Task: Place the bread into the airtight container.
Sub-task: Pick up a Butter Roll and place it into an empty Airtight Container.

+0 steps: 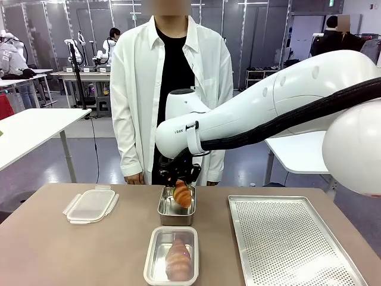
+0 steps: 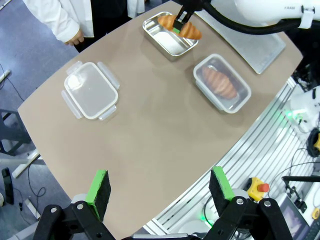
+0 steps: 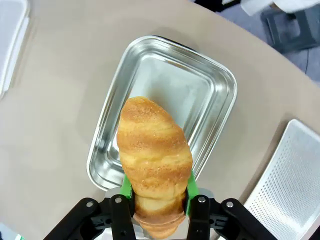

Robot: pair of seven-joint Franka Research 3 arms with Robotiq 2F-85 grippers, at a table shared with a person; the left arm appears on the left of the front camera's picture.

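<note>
Bread roll (image 3: pixel 154 160), pinched between right gripper (image 3: pixel 157 196) fingers, held over open steel container (image 3: pixel 210 85) at far centre of surface; step: carry-in; next: lower, release inside; left gripper (image 2: pixel 159 192) fingers spread, idle at near edge.

light: bright, even overhead | shadows: soft | focus: sharp | edges: wrist-view distortion

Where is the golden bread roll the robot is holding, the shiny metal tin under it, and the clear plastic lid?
Golden bread roll (image 3: pixel 152 150), right wrist view, middle of its crust.
Shiny metal tin (image 3: pixel 220 75), right wrist view, far corner rim.
Clear plastic lid (image 1: pixel 91 205), front view, centre of its flat top.
</note>
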